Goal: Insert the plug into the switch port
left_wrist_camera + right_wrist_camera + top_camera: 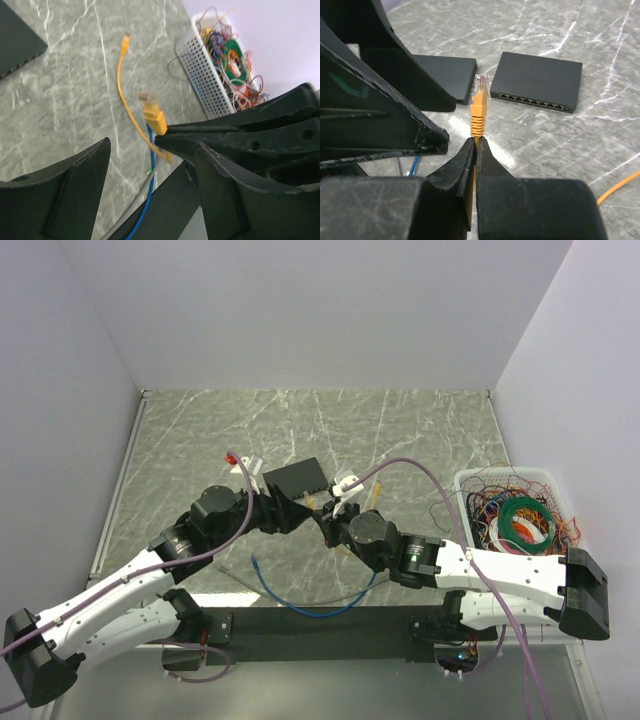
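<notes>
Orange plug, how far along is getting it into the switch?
Done: right fingers pinch the cable just below the plug. In hand: open left fingers face it. Left: the plug is apart from the switch, in no port yet.

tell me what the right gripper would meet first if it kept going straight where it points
Probably the switch, near the left end of its port row, with the plug tip first. It might slip into the gap beside the other black box; depth is unclear.

Left gripper (154, 145) spread, right gripper (476, 146) pinched closed.
</notes>
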Motion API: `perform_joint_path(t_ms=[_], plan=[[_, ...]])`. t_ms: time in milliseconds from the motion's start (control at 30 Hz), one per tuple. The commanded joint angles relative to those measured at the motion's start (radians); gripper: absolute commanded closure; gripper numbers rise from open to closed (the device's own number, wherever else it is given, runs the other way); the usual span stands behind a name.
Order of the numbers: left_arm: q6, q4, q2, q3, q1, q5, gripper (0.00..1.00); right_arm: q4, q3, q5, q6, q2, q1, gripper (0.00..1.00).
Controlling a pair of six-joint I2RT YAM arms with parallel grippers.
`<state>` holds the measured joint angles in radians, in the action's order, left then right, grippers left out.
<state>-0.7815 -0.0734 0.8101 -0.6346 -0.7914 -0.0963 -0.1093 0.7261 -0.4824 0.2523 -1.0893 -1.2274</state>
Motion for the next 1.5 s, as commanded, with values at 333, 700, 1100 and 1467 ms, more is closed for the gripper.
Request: perform_joint_path(t_ms=[333,700,1100,1467], plan=[[-0.032,0.182,0.015,0.007,-0.025,0.133,0.42,-0.009,-0.007,-0.001,0.016,0.088,-0.020,1.00],[-0.045,0.282,-0.020,0.042,-0.028,0.167,0.43,-0.010,-0.013,0.018,0.018,0.086,-0.030,1.00],[-0.068,0.316,0.031,0.055,-0.034,0.145,0.53,-0.013,-0.008,0.024,0.016,0.081,-0.034,1.00],[-0.064,0.331,0.043,0.056,-0.045,0.127,0.66,-0.026,-0.001,0.007,0.019,0.069,-0.034,1.00]])
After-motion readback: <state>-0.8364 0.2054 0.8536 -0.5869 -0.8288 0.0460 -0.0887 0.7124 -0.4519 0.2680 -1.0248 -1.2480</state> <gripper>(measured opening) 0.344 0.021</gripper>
